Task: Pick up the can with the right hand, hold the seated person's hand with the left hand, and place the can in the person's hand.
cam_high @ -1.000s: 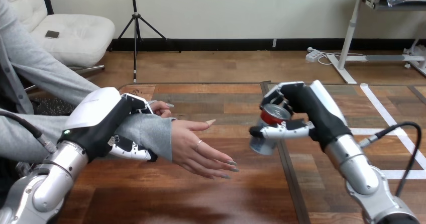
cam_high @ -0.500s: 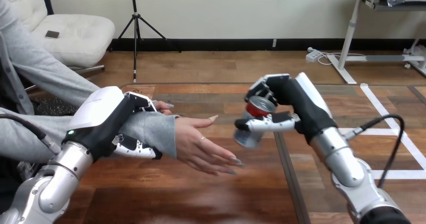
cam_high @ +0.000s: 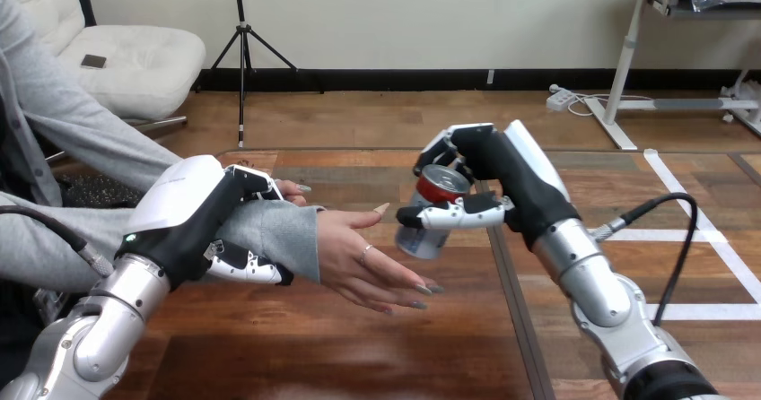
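A silver can with a red top [cam_high: 429, 213] hangs tilted above the table, with my right hand [cam_high: 489, 180] shut on it, thumb across its front. The can sits just right of the person's hand [cam_high: 363, 258], which lies palm down over the table middle, fingers stretched toward the can. My left hand [cam_high: 202, 221] is curled round the person's wrist in its grey sleeve, fingers over the top and thumb below. A second hand of the person [cam_high: 289, 191] peeks out behind my left hand.
The wooden table [cam_high: 377, 355] stretches in front, with a dark seam [cam_high: 516, 319] running down it right of centre. White tape lines [cam_high: 709, 239] mark the table's right part. A black cable [cam_high: 669, 239] loops beside my right forearm.
My right hand has carried the can leftward, closer to the person's open hand. My left hand keeps its hold on the wrist and has shifted slightly.
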`<state>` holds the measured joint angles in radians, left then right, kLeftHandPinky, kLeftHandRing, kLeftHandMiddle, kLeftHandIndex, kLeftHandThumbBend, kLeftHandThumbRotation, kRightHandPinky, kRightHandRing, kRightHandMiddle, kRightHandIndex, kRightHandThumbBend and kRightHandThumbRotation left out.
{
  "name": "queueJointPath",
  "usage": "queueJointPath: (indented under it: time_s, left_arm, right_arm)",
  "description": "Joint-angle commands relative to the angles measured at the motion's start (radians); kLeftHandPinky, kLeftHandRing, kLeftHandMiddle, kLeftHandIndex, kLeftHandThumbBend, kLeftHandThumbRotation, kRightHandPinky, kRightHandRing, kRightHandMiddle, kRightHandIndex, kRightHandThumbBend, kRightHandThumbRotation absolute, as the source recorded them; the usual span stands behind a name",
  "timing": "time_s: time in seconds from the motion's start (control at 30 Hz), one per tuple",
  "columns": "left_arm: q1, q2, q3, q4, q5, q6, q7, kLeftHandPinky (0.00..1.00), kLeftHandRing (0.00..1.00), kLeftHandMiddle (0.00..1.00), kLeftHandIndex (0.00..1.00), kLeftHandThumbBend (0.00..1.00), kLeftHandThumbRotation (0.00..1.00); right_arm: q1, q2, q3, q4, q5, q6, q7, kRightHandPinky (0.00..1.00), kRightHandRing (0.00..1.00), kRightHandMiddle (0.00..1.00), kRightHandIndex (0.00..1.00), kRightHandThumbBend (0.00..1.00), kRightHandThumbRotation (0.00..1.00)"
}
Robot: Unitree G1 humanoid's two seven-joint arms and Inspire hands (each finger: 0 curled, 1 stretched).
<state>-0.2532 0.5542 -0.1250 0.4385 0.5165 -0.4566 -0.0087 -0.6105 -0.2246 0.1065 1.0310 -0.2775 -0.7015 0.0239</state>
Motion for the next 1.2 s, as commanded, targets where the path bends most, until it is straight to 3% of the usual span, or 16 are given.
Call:
queueJointPath:
  time_s: [0.0,0.2,1.17]
  left_arm:
    - [-0.071,-0.045,-0.003,-0.003,-0.031,-0.020,0.027,0.26,0.31,0.38,0.44,0.71,0.00]
    - [-0.071,-0.052,-0.003,-0.017,-0.030,0.008,0.015,0.26,0.31,0.38,0.45,0.70,0.00]
    - [-0.074,-0.061,-0.003,-0.020,-0.027,0.012,0.024,0.26,0.31,0.38,0.45,0.69,0.00]
  right_arm:
    - [-0.109,0.024,-0.006,-0.049,0.015,-0.016,-0.019,0.23,0.27,0.39,0.43,0.76,0.00]
    - [-0.118,0.046,-0.002,-0.046,0.016,-0.019,-0.020,0.25,0.28,0.40,0.43,0.76,0.00]
    - [-0.111,0.103,0.012,-0.083,0.009,0.020,-0.017,0.27,0.30,0.41,0.43,0.76,0.00]
